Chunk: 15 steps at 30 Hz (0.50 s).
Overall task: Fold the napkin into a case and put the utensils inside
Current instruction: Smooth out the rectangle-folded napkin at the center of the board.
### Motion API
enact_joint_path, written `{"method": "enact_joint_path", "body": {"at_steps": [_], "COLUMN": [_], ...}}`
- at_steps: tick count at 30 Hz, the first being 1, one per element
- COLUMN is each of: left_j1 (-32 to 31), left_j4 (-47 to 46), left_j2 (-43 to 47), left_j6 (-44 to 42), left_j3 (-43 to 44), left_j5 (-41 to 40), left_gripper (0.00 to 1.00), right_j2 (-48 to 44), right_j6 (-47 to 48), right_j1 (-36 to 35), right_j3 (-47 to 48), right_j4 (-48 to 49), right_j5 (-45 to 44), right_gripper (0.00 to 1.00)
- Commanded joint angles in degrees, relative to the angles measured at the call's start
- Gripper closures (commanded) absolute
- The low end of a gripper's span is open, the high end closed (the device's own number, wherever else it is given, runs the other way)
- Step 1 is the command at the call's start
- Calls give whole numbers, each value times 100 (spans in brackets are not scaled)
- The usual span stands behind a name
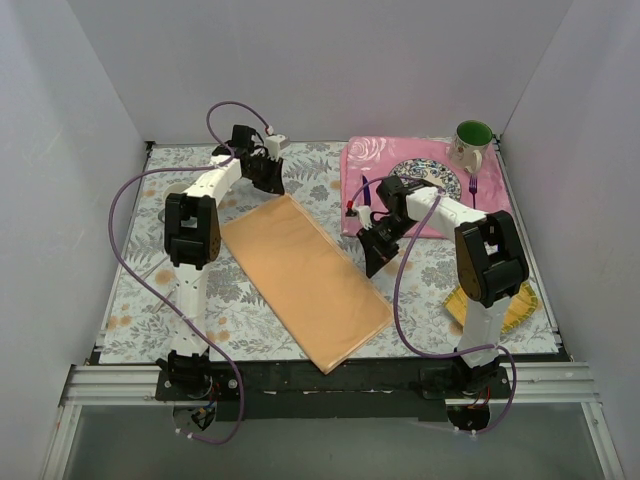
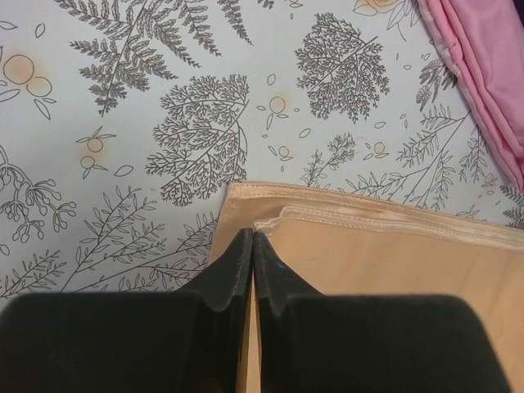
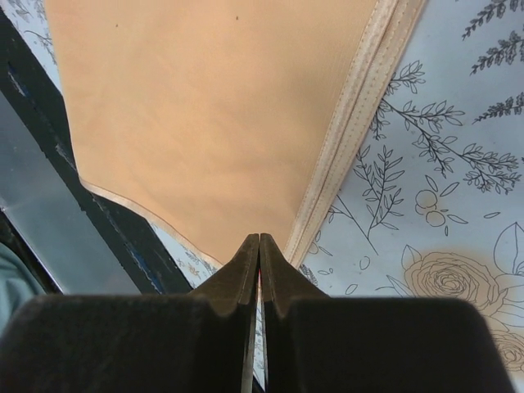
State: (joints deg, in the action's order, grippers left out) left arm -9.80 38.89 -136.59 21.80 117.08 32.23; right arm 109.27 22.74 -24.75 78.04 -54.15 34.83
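Two arms stand at the near edge of the table [image 1: 130,300], which is covered with a fern-and-flower print. The napkin [image 1: 305,280] lies flat between them, folded into a long peach-orange rectangle set diagonally. Its near corner reaches onto the dark strip at the table's front, and its far end points toward the left arm's wrist. A yellow ribbed mat [image 1: 520,305] lies at the near right, partly hidden by the right arm.

The right gripper [image 1: 378,262] is positioned at the napkin's right long edge, close to the near right corner. In the right wrist view its jaws are pressed fully together, with nothing visible between them; the stitched hem runs just beside the fingertips.

The left gripper [image 1: 265,172] is positioned at the napkin's far end. In the left wrist view its jaws are closed tip to tip at the corner of the upper cloth layer, which sits slightly back from the lower layer's hem. Whether any cloth is pinched between them cannot be determined.

Far right, only a small gap from the napkin, a pink floral placemat [image 1: 370,160] carries a patterned plate [image 1: 428,172]. A purple fork [image 1: 472,188] lies just right of the plate – outside the napkin – and a green-lined mug [image 1: 472,140] stands at the mat's far corner.
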Motion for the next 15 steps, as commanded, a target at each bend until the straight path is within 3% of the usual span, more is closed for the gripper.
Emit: {"method": "enact_joint_path", "body": {"at_steps": [1, 8, 15], "left_j1": [-4, -4, -4], "left_j4": [-118, -101, -119], "left_j2": [212, -51, -122], "left_j6": [-115, 8, -36], "left_j3": [-123, -9, -220], "left_j5": [-24, -6, -67], "left_gripper": [100, 100, 100], "right_j2": [15, 120, 419], "right_j6": [46, -463, -1043], "right_j1": [23, -109, -416], "right_j3": [256, 291, 914], "right_j4": [-131, 369, 1011], "right_j5": [366, 569, 692], "right_gripper": [90, 77, 74]}}
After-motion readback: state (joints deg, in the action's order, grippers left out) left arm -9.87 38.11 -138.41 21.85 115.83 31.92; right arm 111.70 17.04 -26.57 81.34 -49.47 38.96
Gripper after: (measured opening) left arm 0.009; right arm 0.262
